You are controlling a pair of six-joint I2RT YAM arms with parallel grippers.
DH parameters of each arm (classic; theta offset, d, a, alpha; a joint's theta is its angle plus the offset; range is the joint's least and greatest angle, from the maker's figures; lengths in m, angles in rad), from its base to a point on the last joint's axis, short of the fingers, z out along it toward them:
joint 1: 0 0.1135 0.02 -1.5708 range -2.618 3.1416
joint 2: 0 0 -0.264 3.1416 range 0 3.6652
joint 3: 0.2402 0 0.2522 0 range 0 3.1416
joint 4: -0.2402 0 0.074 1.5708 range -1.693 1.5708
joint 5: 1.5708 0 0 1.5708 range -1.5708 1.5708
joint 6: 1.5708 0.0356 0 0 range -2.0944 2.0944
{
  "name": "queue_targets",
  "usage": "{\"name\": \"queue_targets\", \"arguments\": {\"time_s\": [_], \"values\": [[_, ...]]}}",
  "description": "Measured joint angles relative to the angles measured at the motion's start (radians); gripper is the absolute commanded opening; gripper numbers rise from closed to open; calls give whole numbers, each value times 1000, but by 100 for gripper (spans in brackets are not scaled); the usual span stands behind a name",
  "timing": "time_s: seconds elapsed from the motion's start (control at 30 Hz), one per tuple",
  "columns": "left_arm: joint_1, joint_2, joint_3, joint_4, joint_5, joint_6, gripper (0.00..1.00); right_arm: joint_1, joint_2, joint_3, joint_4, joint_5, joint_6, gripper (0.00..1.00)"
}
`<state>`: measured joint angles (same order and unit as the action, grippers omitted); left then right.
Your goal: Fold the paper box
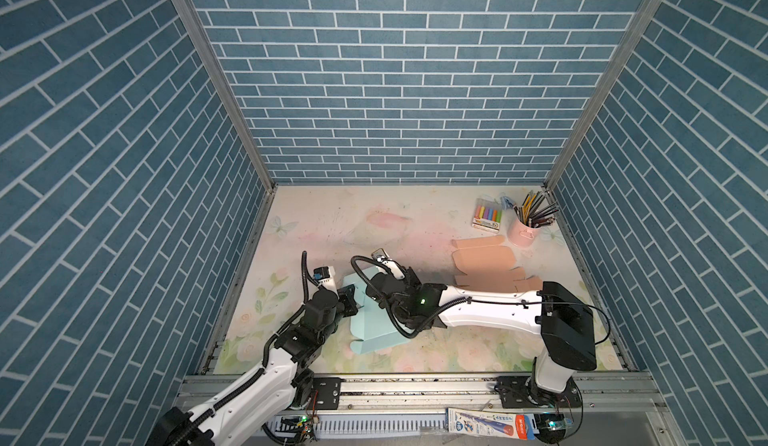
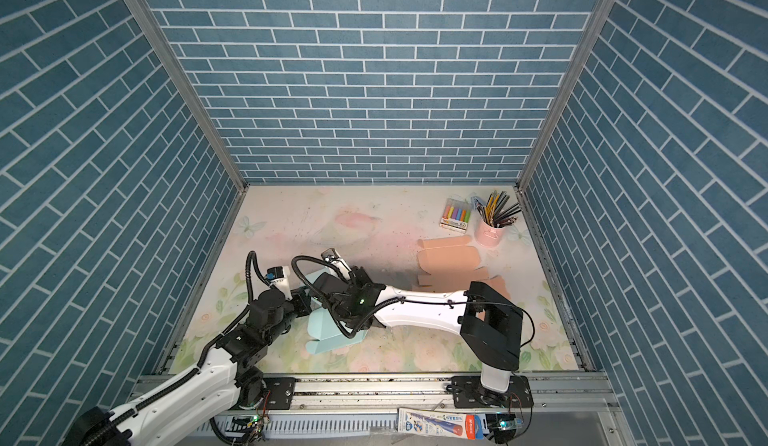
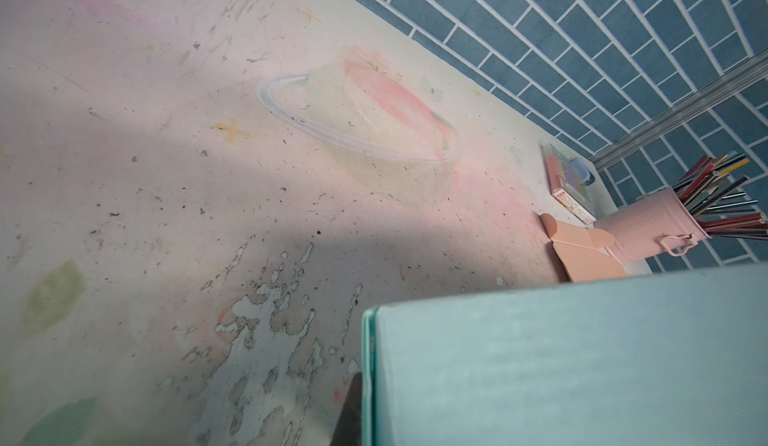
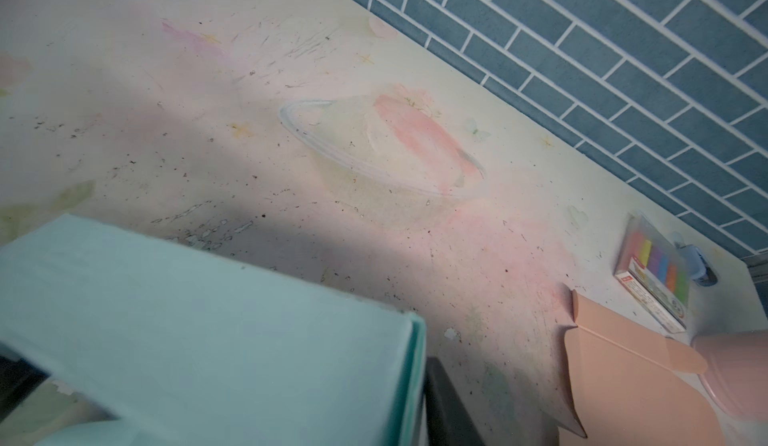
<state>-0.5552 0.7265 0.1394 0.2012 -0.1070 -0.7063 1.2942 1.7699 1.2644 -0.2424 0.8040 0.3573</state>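
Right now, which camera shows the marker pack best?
The right wrist view: the marker pack lies close, colours distinct. Both top views show it small and distant; the left wrist view sees it nearly edge-on.

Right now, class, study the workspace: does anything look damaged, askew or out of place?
Yes: the table mat is damaged. Beside the teal paper box its print has flaked off in ragged patches, with scratches and dark specks beyond. Nothing looks spilled or tipped.

Under my arms: pastel floral tabletop [image 1: 415,224], print scuffed, flaking mid-front. Front-left, pale teal paper box [image 1: 376,334]; I cannot tell if it rests there. At right, flat peach cardboard blanks [image 1: 484,257]; behind them pink metal pencil bucket [image 1: 523,235], clear pack of coloured markers [image 1: 487,215] just beside.
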Motion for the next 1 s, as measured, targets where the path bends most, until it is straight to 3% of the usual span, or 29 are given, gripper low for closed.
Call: {"name": "queue_targets", "arguments": {"time_s": [0.13, 0.43, 0.73, 1.0], "values": [[0, 3, 0, 4, 0, 0, 0, 3, 38, 34, -32, 59, 2, 14], [-1, 8, 0, 2, -5, -5, 0, 14, 95, 75, -58, 148, 2, 16], [-2, 19, 0, 11, -5, -12, 0, 16, 119, 98, -67, 193, 5, 3], [-2, 35, 0, 22, -5, -19, 0, 16, 132, 104, -66, 208, 5, 10]]}}
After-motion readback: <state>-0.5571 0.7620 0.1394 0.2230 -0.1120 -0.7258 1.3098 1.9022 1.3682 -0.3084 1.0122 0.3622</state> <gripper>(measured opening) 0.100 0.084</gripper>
